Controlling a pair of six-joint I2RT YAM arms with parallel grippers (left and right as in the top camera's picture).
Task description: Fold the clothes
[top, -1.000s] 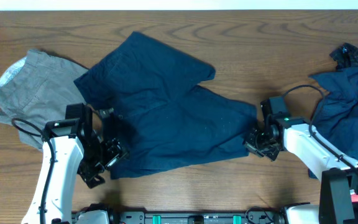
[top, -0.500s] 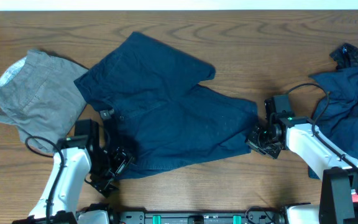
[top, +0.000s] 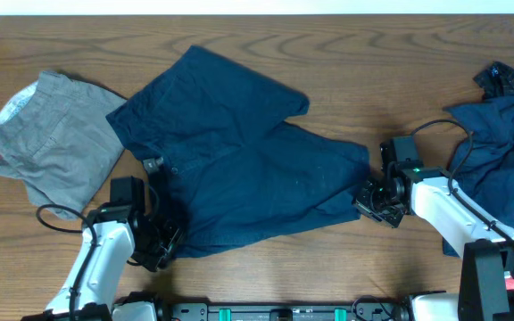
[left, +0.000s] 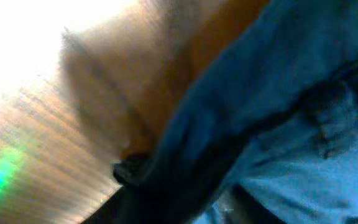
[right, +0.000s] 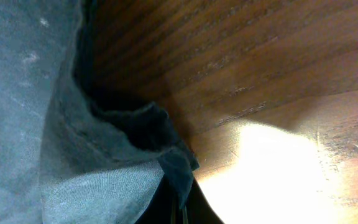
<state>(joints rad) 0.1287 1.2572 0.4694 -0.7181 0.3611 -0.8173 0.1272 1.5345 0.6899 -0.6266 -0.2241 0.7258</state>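
- The navy shorts (top: 248, 169) lie spread across the middle of the table (top: 373, 53).
- My right gripper (top: 373, 201) looks pinched onto their right hem.
- My left gripper (top: 159, 242) sits at the lower-left corner; its view is blurred, so I cannot tell its grip.
- My judgement: confirm the left hold, then lift both corners evenly.
- A grey garment (top: 52, 143) lies just beside; a navy pile (top: 502, 147) crowds the right arm.

I have the left arm (top: 96, 267) drawn in low at the near left, its end effector (top: 161, 242) angled rightward; motion blur hides the jaw state. My right arm (top: 444, 209) reaches leftward, end effector (top: 373, 201) pinched closed on the navy shorts (top: 239, 178) edge.
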